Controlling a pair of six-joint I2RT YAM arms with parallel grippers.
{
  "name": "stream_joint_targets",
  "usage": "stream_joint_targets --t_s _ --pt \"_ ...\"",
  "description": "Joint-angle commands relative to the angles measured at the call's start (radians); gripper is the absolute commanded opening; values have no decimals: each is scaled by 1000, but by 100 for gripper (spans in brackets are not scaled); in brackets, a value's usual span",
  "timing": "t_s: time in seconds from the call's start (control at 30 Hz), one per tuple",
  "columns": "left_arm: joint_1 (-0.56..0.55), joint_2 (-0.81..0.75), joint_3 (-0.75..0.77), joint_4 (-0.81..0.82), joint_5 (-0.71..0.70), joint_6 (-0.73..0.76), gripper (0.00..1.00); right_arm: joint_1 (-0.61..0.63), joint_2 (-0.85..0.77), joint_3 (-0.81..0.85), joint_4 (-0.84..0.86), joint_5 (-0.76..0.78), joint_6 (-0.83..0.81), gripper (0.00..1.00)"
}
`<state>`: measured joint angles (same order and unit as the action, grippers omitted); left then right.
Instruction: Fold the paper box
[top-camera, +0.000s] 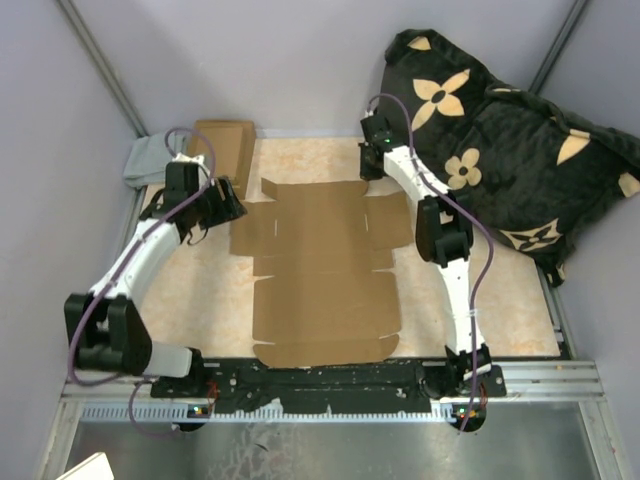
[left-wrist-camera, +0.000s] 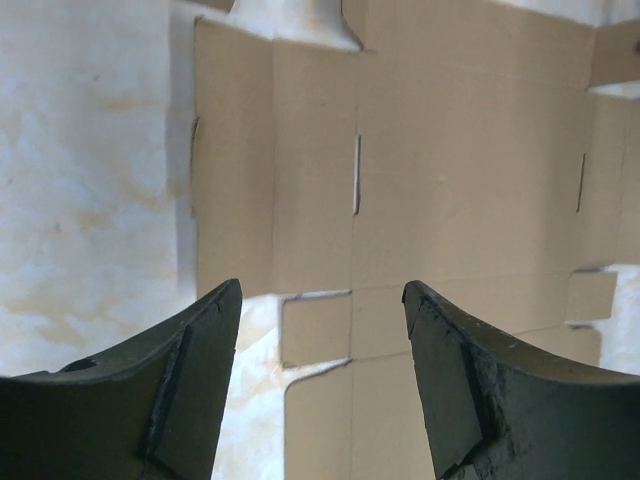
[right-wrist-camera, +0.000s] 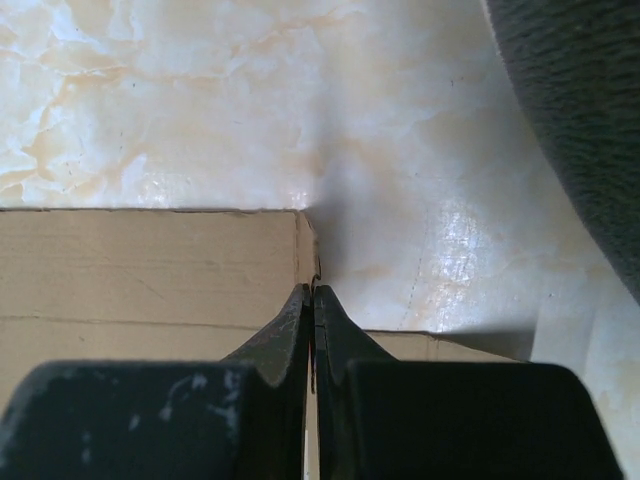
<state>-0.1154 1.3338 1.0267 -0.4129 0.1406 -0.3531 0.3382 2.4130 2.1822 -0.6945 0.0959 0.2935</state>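
Status: paper box (top-camera: 325, 270) flat on surface (top-camera: 200, 290), nothing folded yet. Left hand (left-wrist-camera: 320, 290) wide open, empty, over left flaps. Right hand (right-wrist-camera: 313, 290) closed at upper-right flap corner; can't tell if it pinches cardboard.

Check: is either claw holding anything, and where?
Left claw open above the paper box, holding nothing. Right claw shut at the corner of a flap; whether it pinches the edge cannot be told.

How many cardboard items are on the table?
2: the flat paper box in the middle; a smaller box at the far left. The cushion may hide more.
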Motion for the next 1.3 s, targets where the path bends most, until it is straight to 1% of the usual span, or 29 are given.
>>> stream_joint_targets --t_s 0.0,0.13,0.23,0.3,0.37,0.53,0.67,0.93,1.07,1.27 --pt "-5 152 173 -6 42 -61 72 28 -69 -29 -16 88 -56 0" --pt "-40 298 310 -46 -10 -63 72 45 -158 -164 43 115 -66 0" --pt "-63 409 416 -110 -34 -59 72 59 -234 -263 86 125 -71 0" --pt "-82 480 492 -157 -58 -55 72 65 -264 -307 105 115 -76 0" --pt "-98 542 526 -167 -81 -53 72 68 -279 -333 111 101 -81 0" --pt "-123 635 572 -162 -103 -60 71 68 -299 -368 119 79 -87 0" --pt "-125 680 598 -161 -125 -63 71 68 -308 -389 130 65 -96 0" --pt "-138 718 610 -92 -97 -59 70 70 -312 -393 138 34 -103 0" --pt "-147 762 648 -67 -79 -44 69 70 -310 -382 137 29 -108 0" --pt "-148 824 695 -76 -62 -44 68 70 -296 -348 115 17 -113 0"
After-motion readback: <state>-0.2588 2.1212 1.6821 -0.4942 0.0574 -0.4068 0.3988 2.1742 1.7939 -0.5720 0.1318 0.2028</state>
